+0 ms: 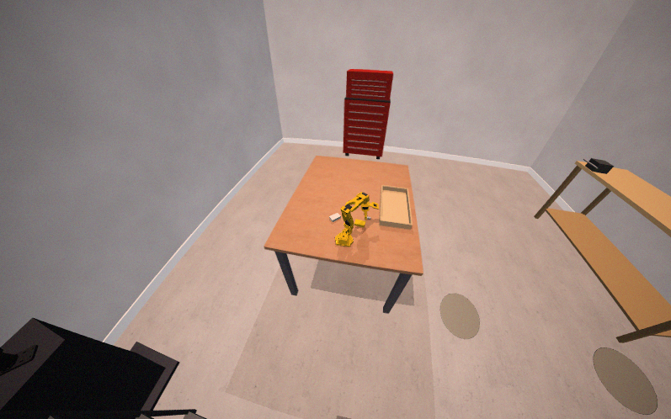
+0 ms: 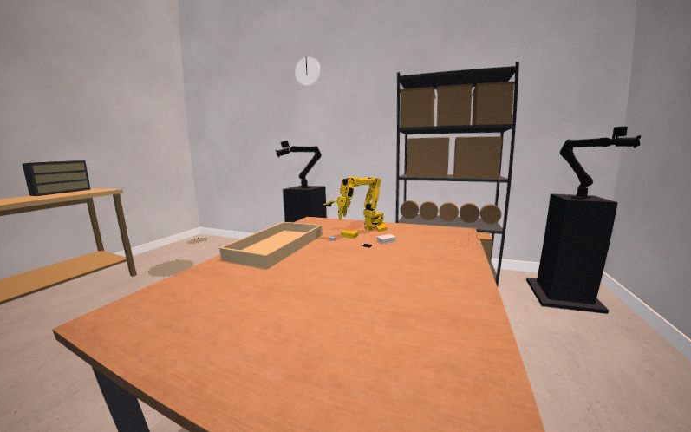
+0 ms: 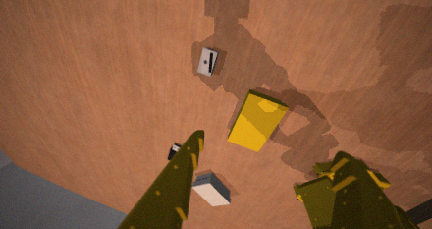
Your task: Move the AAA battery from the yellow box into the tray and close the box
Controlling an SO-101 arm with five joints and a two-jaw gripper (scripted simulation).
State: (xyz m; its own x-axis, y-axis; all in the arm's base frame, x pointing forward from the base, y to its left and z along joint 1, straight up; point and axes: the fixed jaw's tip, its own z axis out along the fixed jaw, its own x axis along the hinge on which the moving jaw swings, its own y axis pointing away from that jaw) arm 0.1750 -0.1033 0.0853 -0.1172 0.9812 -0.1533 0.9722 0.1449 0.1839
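Yellow box (image 3: 257,121) lies lidded on bare table (image 3: 98,74); tool (image 3: 245,182) hovers above, half-open, holding nothing.

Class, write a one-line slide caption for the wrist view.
Half-open gripper hangs empty above the closed yellow box on the table.

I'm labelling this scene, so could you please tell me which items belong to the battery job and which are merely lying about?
Belongs to the job:
- yellow box, lid on
- tray
- claw, hovering part-open above the box, holding nothing

Just lying about:
- white box
- small grey item
- small black item
- shelf rack
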